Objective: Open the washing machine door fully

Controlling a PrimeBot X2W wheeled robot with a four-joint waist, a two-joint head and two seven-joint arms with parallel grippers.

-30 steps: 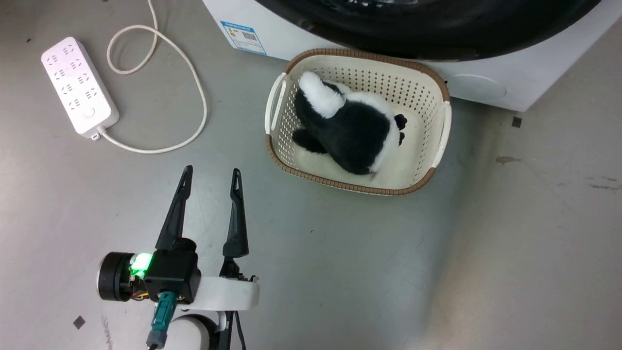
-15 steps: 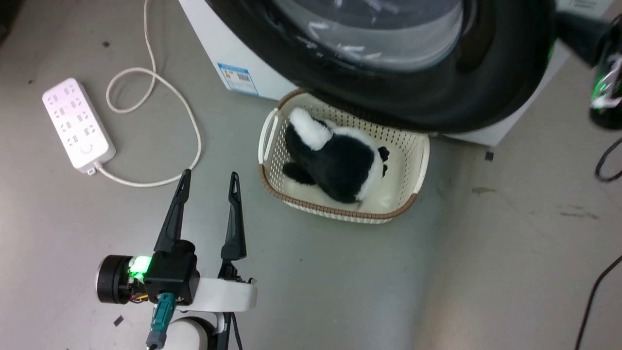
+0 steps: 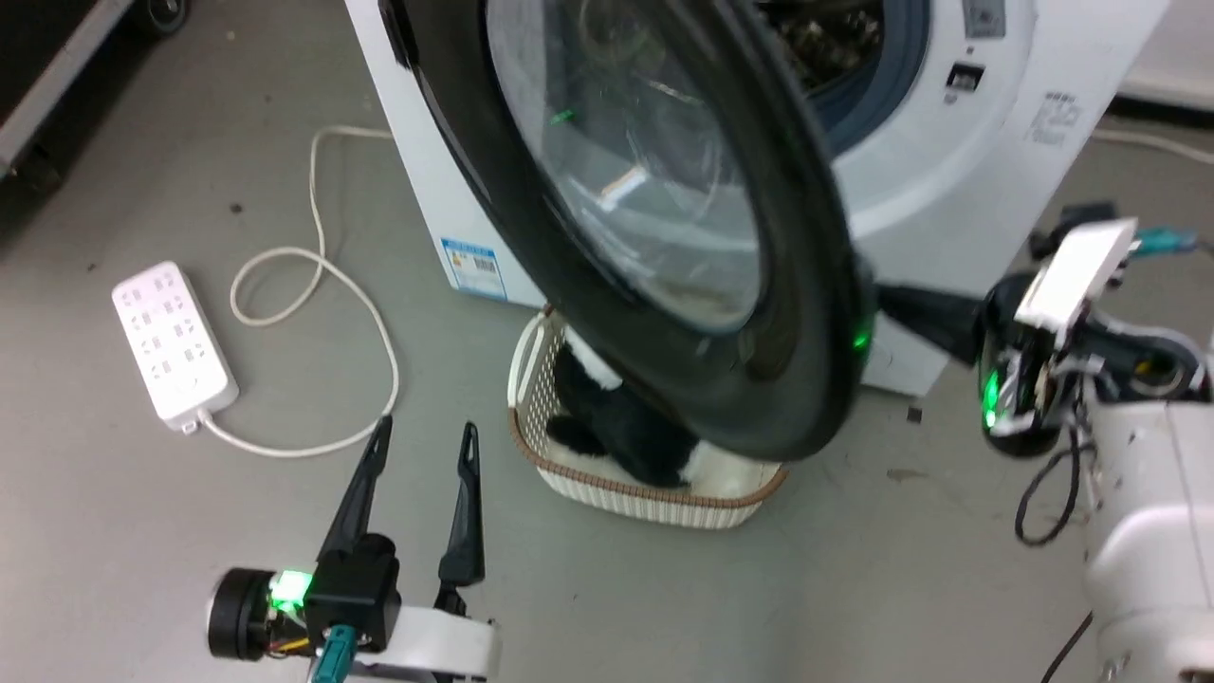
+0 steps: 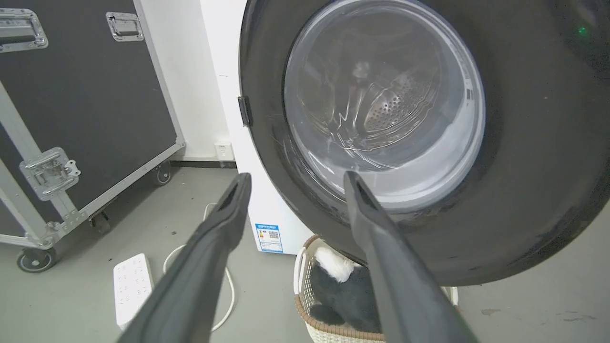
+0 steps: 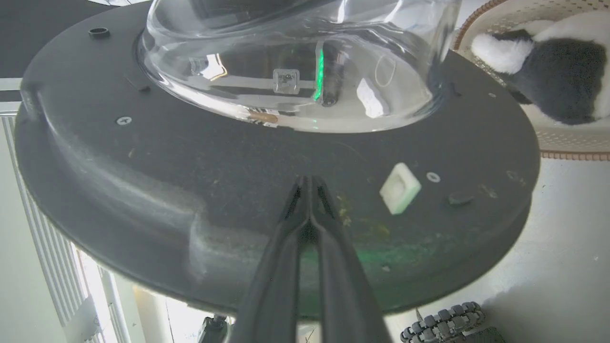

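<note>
The white washing machine [image 3: 958, 180] stands ahead with its drum opening [image 3: 839, 57] uncovered. The washing machine door [image 3: 569, 285], a glossy black rim around a bulging clear glass bowl [image 4: 381, 105], stands swung out from the front, over the basket. My right gripper [image 3: 887, 299] is shut, and its tips [image 5: 307, 180] press on the black inner face of the door [image 5: 238, 162], just below the glass bowl [image 5: 295, 62]. It holds nothing. My left gripper [image 3: 422, 436] hangs open over the floor, in front of the door's outer face, its fingers [image 4: 224, 224] apart from it.
Under the door's lower edge sits a cream basket [image 3: 645, 498] with a black and white plush toy [image 3: 621, 432] in it. A white power strip [image 3: 171, 341] and its looped cable [image 3: 370, 313] lie on the floor to the left. A black wheeled case [image 4: 71, 95] stands further left.
The head camera has tilted up, bringing the machine's front, the drum opening and my right arm into the picture. The door now shows swung well out. My left gripper stays open but has moved a little and risen slightly.
</note>
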